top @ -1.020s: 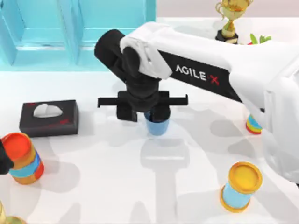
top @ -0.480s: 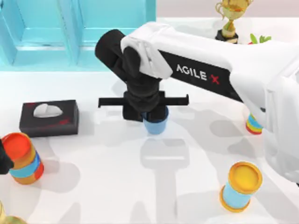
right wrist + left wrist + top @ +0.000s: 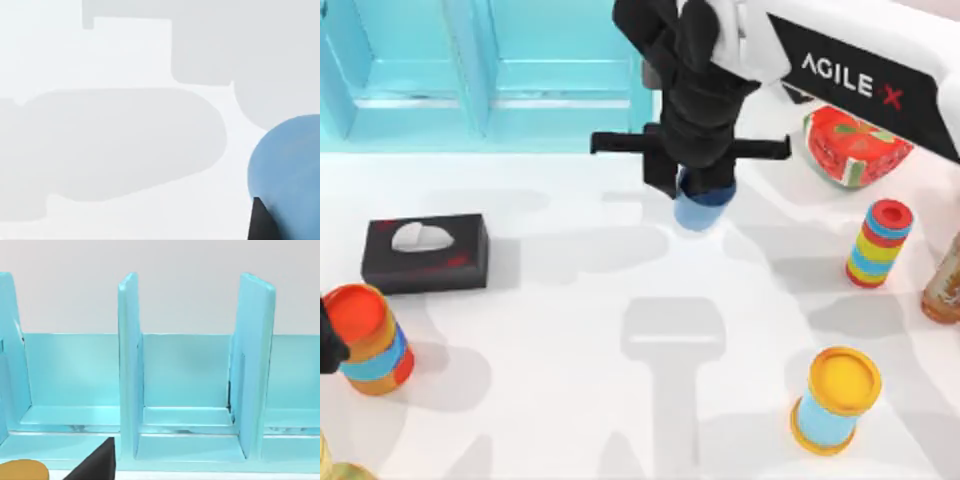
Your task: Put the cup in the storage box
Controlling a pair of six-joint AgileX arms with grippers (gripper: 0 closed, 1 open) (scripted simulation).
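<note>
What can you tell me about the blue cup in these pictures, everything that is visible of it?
The cup is small, plain and solid blue, with no handle; its surface looks smooth and matte. In the top view its upper part is hidden by the right pincer, which is shut on it and holds it above the white table, just off the storage box near its right end. The cup is not yet inside the box. In the right wrist view its rounded blue side shows beside a dark fingertip.

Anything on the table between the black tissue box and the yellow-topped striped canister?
No: in the top view, bare white table runs from the black tissue box to the yellow-topped striped canister.
</note>
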